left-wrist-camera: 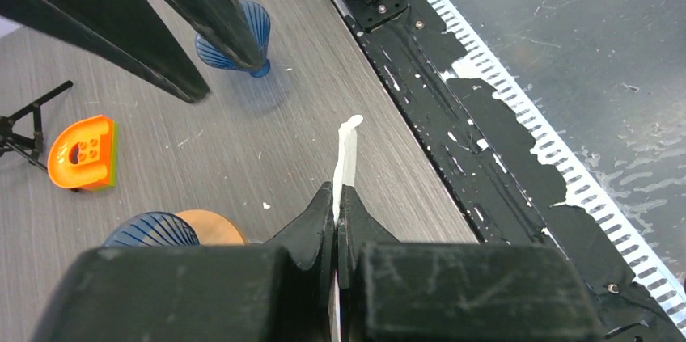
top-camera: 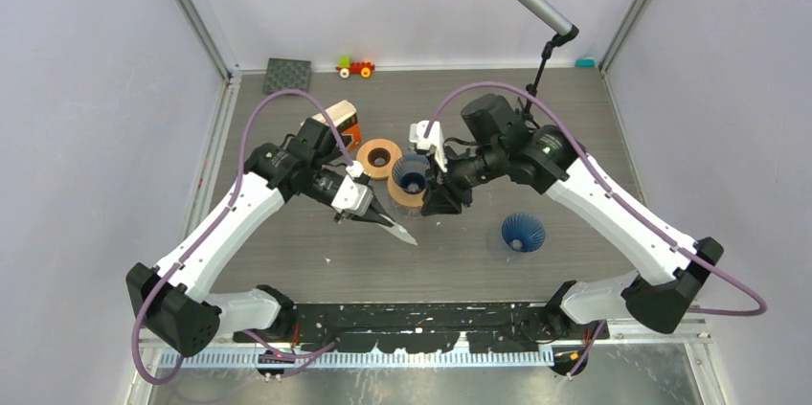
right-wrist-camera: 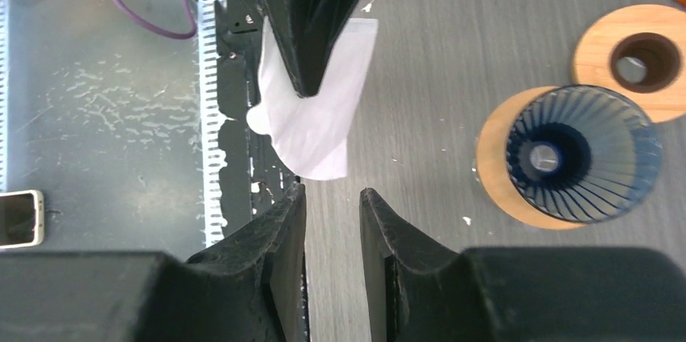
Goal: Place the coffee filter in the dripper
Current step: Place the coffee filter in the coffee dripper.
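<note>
At frame centre the dripper (top-camera: pixel 412 173) sits on a wooden base (top-camera: pixel 403 198), with a wooden ring (top-camera: pixel 380 158) just left, the coffee filter (top-camera: pixel 402 232) below, and a second dripper (top-camera: pixel 523 232) at lower right.

Your left claw (top-camera: pixel 378 219) pinches a flat white coffee filter (top-camera: pixel 403 234), which juts out toward the near edge, above the table (top-camera: pixel 460 266). Your right claw (top-camera: pixel 433 206) sits just right of it, beside the blue dripper (top-camera: pixel 410 173) standing on its wooden base (top-camera: pixel 406 199). A wooden ring (top-camera: pixel 380 158) lies left of that dripper. A second blue dripper (top-camera: pixel 523 232) rests well apart to the right.
</note>
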`<state>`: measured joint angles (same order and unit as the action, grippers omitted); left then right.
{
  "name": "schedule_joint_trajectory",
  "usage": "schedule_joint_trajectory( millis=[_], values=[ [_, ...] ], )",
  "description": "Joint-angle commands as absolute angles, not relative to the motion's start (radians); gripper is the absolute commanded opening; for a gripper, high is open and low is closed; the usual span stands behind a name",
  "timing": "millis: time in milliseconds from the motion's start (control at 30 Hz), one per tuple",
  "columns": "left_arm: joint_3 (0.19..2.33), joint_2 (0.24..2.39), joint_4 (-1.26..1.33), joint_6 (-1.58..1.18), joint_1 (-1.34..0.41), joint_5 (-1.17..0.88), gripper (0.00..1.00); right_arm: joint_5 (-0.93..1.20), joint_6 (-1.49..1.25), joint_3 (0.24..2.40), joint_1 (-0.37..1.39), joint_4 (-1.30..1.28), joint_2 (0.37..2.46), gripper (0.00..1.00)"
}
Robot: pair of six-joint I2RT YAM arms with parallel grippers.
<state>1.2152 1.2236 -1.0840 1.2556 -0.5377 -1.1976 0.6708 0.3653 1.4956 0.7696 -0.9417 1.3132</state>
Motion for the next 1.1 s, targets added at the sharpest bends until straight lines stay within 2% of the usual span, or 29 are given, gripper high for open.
schedule_joint_trajectory(
  millis=[0,300,1067],
  values=[
    [1.224,1.213,-1.106,1.309,-0.538,-1.232,0.00,0.695,0.339,1.521,0.830,-0.896,1.344,0.37],
    [1.194,1.204,-1.078,1.300,-0.532,-1.235,0.00,0.677,0.350,1.549,0.891,-0.913,1.389,0.38],
    [1.175,1.197,-1.038,1.254,-0.511,-1.299,0.00,0.688,0.295,1.529,0.896,-0.842,1.402,0.37]
  ],
)
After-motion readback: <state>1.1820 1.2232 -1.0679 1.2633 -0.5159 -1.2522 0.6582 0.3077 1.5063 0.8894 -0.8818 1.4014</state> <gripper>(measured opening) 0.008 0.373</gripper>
